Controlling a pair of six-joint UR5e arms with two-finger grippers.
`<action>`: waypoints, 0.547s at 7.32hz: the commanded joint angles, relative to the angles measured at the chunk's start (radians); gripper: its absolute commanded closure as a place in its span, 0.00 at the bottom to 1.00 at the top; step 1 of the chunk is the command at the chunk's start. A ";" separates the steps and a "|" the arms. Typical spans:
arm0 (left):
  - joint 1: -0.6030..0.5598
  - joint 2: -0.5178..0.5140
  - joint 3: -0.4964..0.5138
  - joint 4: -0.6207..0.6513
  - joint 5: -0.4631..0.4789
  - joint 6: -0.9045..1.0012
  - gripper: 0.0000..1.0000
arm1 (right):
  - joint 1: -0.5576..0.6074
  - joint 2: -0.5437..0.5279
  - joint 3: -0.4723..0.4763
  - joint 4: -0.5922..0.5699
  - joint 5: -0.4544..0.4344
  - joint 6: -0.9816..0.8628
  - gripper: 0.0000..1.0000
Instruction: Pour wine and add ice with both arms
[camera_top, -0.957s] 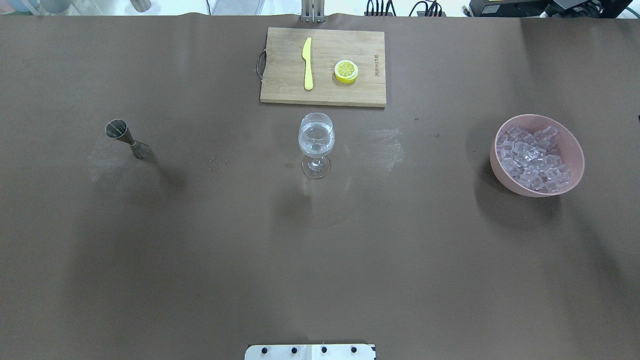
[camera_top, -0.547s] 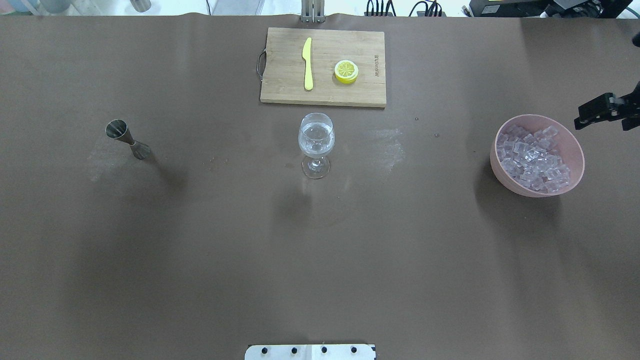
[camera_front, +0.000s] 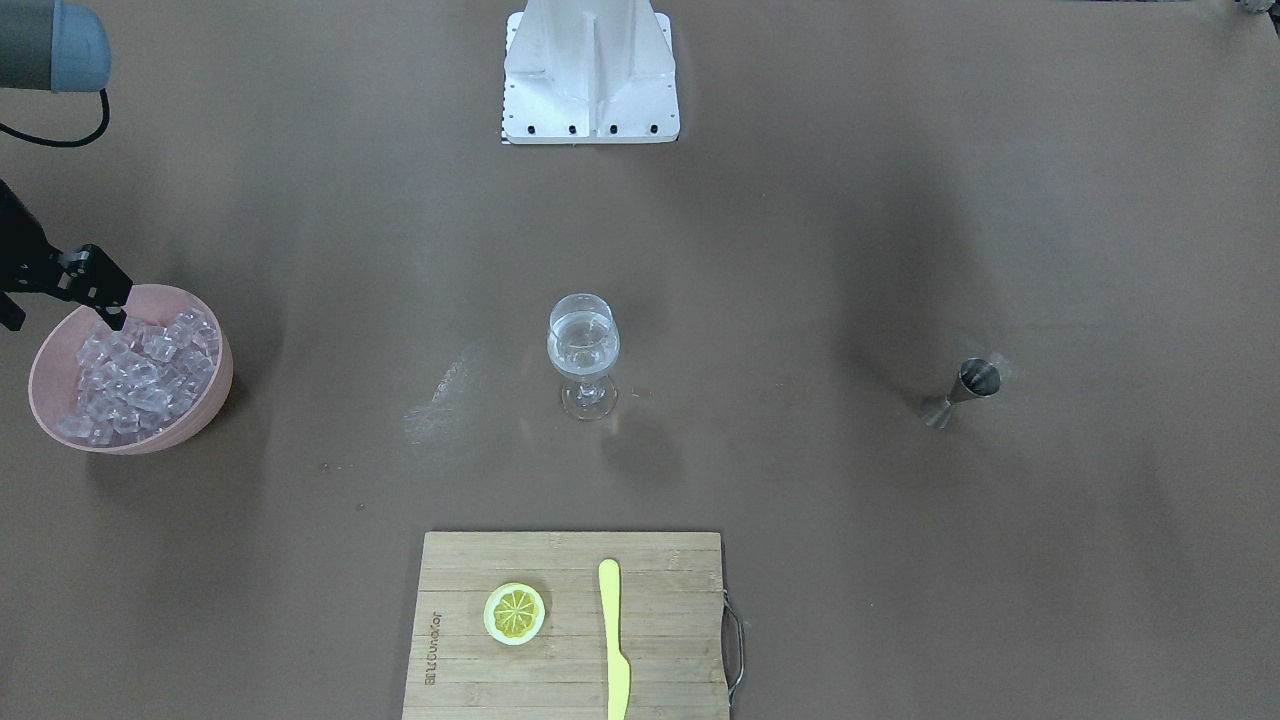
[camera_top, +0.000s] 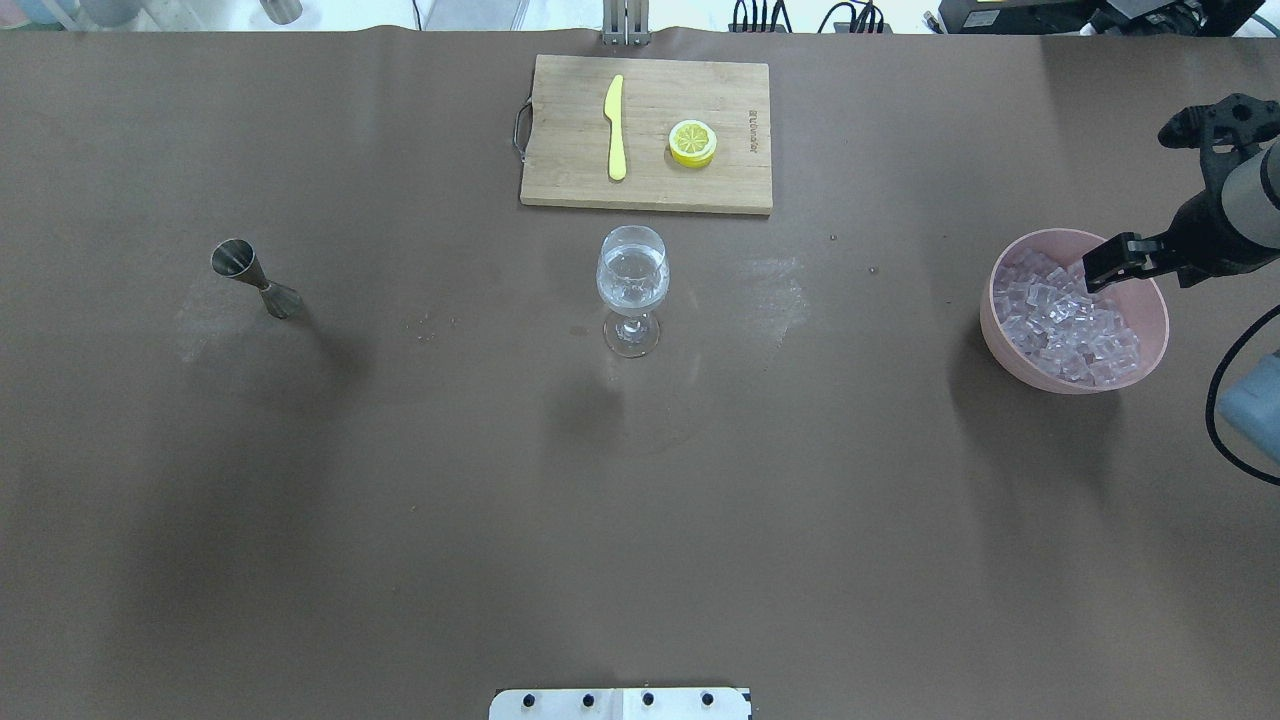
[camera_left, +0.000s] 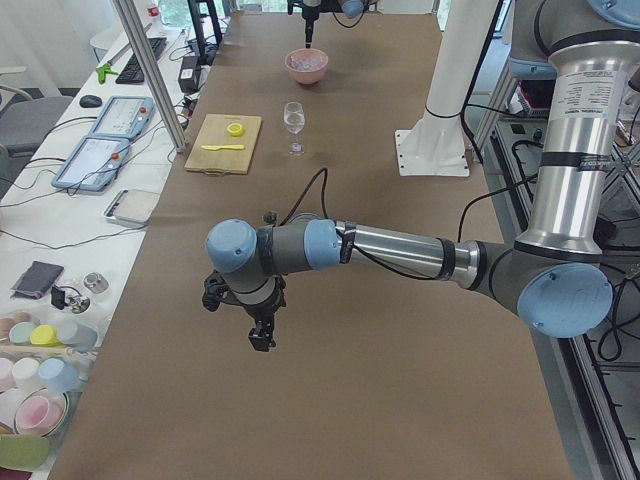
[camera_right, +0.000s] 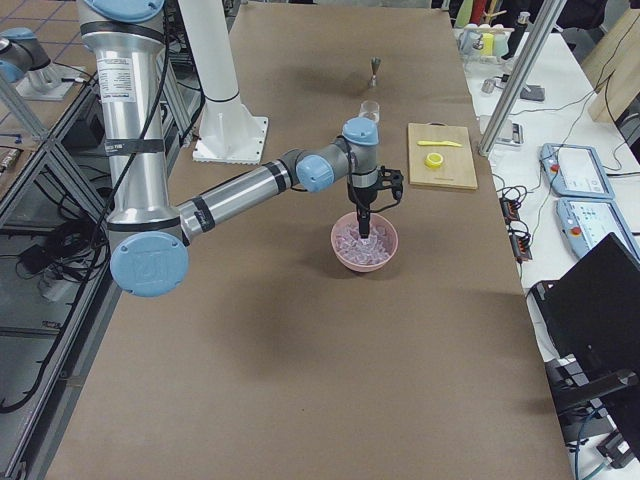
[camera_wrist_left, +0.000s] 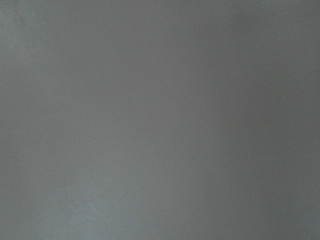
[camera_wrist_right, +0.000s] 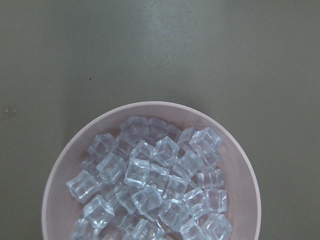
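A pink bowl (camera_top: 1008, 352) full of clear ice cubes (camera_top: 1060, 320) stands at the table's right. My right gripper (camera_top: 1105, 265) hangs over the bowl's far right rim, tips just above the ice (camera_front: 130, 380); its jaws are wide open and empty. The right wrist view looks straight down on the ice (camera_wrist_right: 150, 185) in the bowl (camera_wrist_right: 150, 106). A wine glass (camera_top: 632, 275) holding clear liquid stands mid-table. A steel jigger (camera_top: 255, 280) stands at the left. My left gripper (camera_left: 260, 340) shows only in the exterior left view, above bare table; it is empty, but I cannot tell whether it is open or closed.
A wooden cutting board (camera_top: 570, 185) lies behind the glass with a yellow knife (camera_top: 615, 125) and a lemon half (camera_top: 692, 142) on it. The white stand (camera_front: 590, 60) is at the robot's edge. Brown paper covers the table.
My right arm has come in from the right edge and moved leftward and down, from outside the view to over the bowl. The glass, jigger and board have not moved.
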 joint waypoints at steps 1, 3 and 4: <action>0.001 0.052 0.000 -0.119 -0.056 -0.083 0.01 | -0.022 0.003 -0.077 0.120 -0.006 0.002 0.00; 0.001 0.052 -0.003 -0.127 -0.056 -0.117 0.01 | -0.025 0.015 -0.146 0.216 -0.008 0.005 0.00; 0.001 0.052 -0.006 -0.127 -0.056 -0.117 0.01 | -0.038 0.027 -0.146 0.215 -0.009 0.064 0.04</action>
